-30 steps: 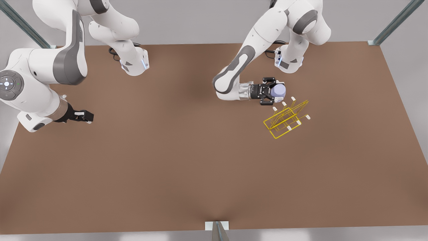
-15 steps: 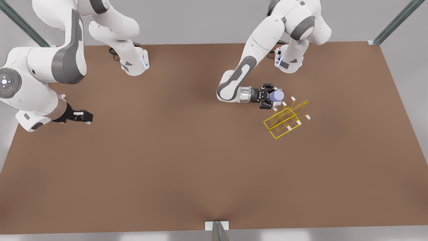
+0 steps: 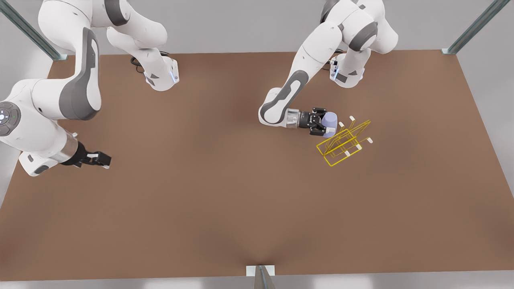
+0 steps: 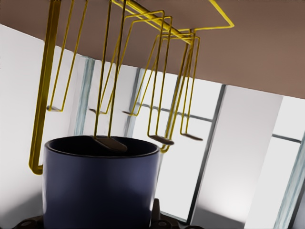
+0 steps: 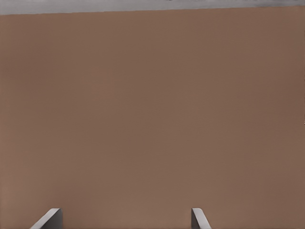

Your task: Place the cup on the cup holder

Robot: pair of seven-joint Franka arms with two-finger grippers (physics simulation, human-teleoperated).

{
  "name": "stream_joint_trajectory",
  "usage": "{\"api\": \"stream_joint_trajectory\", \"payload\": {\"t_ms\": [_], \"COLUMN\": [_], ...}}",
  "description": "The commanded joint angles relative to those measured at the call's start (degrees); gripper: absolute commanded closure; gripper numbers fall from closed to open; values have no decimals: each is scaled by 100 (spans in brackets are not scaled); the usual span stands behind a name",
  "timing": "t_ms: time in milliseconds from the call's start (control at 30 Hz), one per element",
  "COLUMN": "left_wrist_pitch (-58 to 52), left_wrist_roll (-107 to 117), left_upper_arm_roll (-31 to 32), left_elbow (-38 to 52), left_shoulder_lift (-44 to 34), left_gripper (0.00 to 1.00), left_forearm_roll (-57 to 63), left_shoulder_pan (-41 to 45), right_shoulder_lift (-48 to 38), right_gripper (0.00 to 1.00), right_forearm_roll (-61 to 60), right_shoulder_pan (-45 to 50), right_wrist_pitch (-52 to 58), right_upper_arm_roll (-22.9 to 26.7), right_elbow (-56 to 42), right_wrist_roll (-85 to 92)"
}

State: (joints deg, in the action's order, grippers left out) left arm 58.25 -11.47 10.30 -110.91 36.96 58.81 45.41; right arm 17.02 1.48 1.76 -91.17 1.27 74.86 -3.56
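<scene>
Front view overhead; left wrist view close behind cup [image 4: 101, 183].

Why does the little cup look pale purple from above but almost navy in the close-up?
In the front view the cup, in the left gripper, catches even overhead light. In the left wrist view its wall faces away from the light, with bright panels behind the cup holder, so it renders dark.
</scene>
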Motion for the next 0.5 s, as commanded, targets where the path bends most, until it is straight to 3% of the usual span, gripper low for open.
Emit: {"api": "stream_joint_trajectory", "payload": {"t_ms": [0,67,100,333,400,433,467], "left_wrist_pitch": [-6,-24,-94,-270,-305,-384,-306], "left_wrist_roll": [716,708,690,655,-328,-971,-954], "left_upper_arm_roll": [-1,-1,-1,-1,-28,-36,-45], "left_elbow": [-1,-1,-1,210,1474,2924,3276], "left_shoulder_lift": [-4,-4,-13,-110,-803,-866,-962], "left_gripper": [23,21,0,0,0,0,0], "left_forearm_roll": [43,34,34,51,-80,-572,-739], "left_shoulder_pan": [-6,3,12,12,-155,-260,-260], "right_shoulder_lift": [-5,-5,-5,-5,-5,-5,3], "right_gripper": [0,0,0,0,0,0,0], "right_forearm_roll": [-8,-8,1,1,1,10,19], "right_shoulder_pan": [-27,-27,-27,-36,-36,-35,-27], "right_wrist_pitch": [-173,-182,-182,-182,-190,-217,-340], "right_upper_arm_roll": [5,5,5,13,13,5,13], "right_elbow": [-7,-7,-7,-7,-7,-7,-7], "right_wrist_roll": [13,22,22,22,22,22,13]}}
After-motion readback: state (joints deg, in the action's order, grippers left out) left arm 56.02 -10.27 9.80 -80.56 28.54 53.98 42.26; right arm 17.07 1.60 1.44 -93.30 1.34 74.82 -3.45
